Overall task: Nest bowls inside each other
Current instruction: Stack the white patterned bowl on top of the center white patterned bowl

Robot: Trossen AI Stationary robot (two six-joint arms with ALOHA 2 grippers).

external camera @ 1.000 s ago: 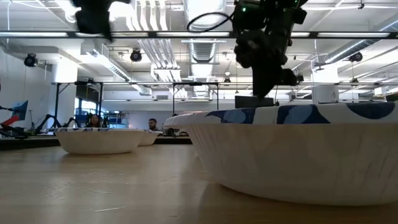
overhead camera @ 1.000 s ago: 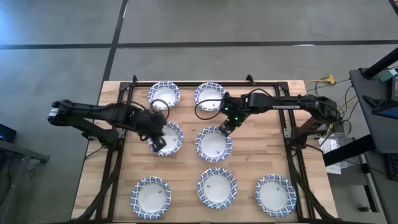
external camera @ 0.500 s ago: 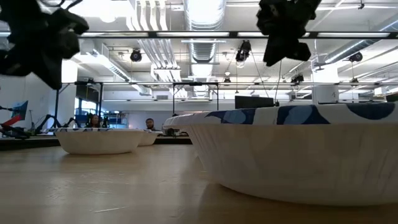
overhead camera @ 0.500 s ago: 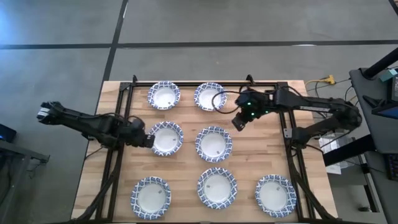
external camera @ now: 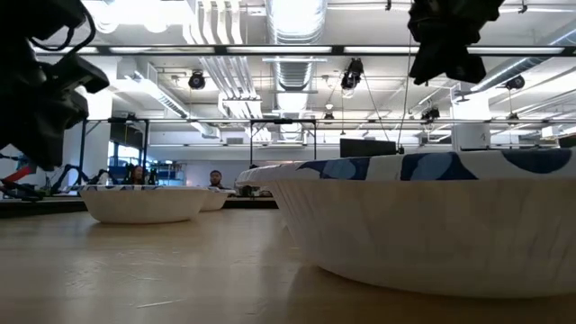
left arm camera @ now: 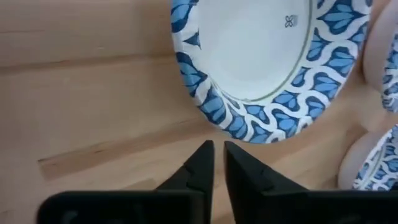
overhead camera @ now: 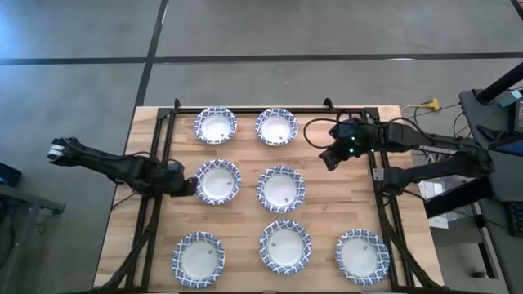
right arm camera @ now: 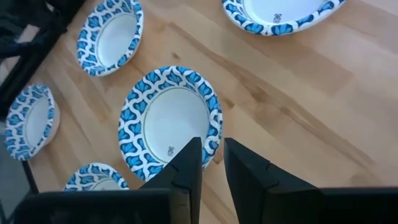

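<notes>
Seven blue-and-white patterned bowls show in the high view: two at the far edge, two in the middle row, three at the near edge. All rest upright on their bases. My left gripper is just left of the middle-left bowl, its fingers nearly together and empty. My right gripper hangs above bare wood right of the centre bowl, its fingers a narrow gap apart and empty.
The wooden table has bare room along its right side and left edge. A dark frame runs around the table. In the low view a near bowl fills the foreground. People show in the room behind.
My left gripper has drawn back from over the middle-left bowl toward the table's left edge and come lower. My right gripper has drawn away from the centre bowl toward the table's right and far edges, rising. The bowls have stayed in place.
</notes>
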